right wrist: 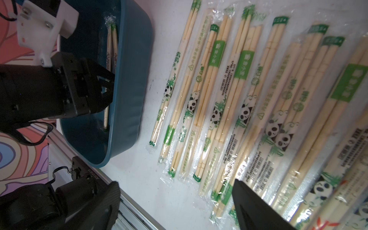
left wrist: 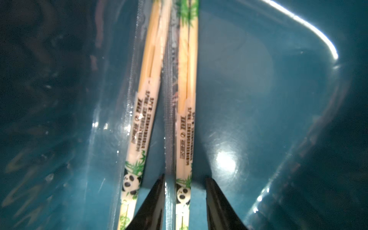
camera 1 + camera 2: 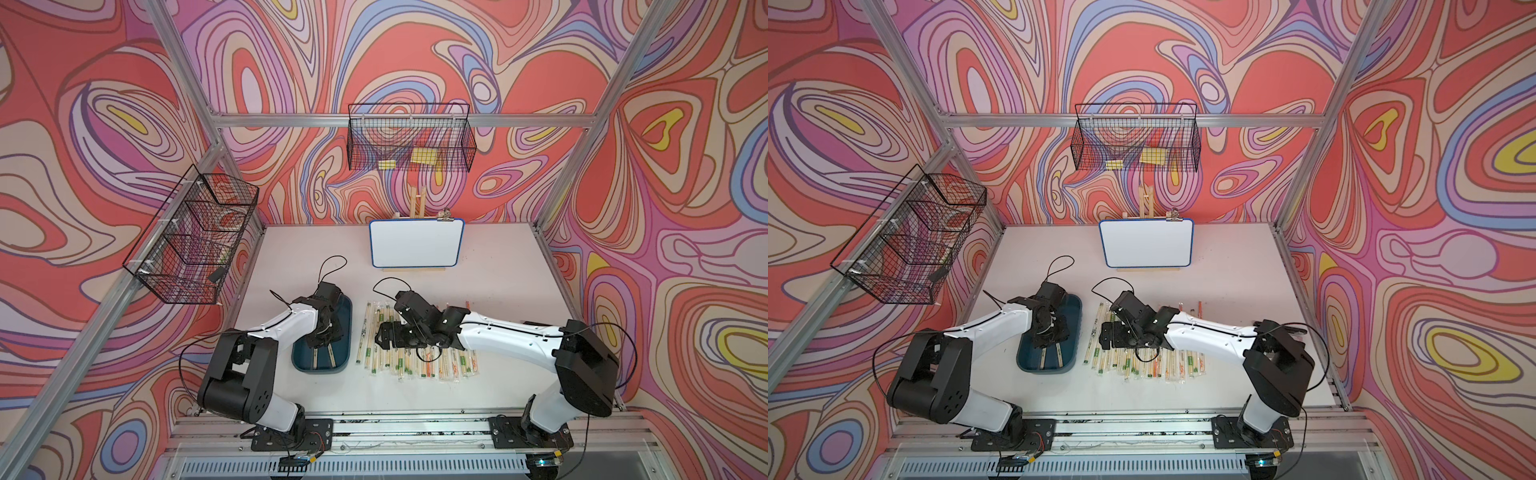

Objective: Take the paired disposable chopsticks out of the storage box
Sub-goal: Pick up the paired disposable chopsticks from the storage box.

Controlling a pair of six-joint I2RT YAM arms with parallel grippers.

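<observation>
Two of the paired disposable chopsticks [image 2: 187,99] lie flat on the floor of the storage box [image 3: 300,360], running lengthwise. Their near ends poke out from under the left gripper [image 3: 326,338] in both top views. The box sits left of centre on the table [image 3: 374,399], long side running near to far. Just to its right there's a whole row of chopsticks [image 3: 401,365] in sleeves, with only a thin strip of bare table between the box's right wall and the first sleeve. The top views can't show what the left gripper is doing, since its own body covers that. The left wrist view does show it: the fingers [image 2: 153,201] stand narrow on either side of one panda-print pair, with a sliver of blue floor on each side, so they're not pinching it. The other pair lies just outside one finger, sleeves touching. Past the straddled pair the floor is bare all the way to the curved wall. The right gripper [image 3: 384,336] hangs over the left end of the row, jaws spread wide with nothing held. How high it sits over the sleeves is hard to tell. Only the right wrist view gives the box's outer wall [image 1: 129,79] side-on, with the left gripper dipping in over the rim, plus the green labels. Open room: bare table on the near side of the box and row, and more on the far side up to the whiteboard [image 3: 415,243]. The wire baskets [image 3: 191,237] hang on the walls, well apart.
</observation>
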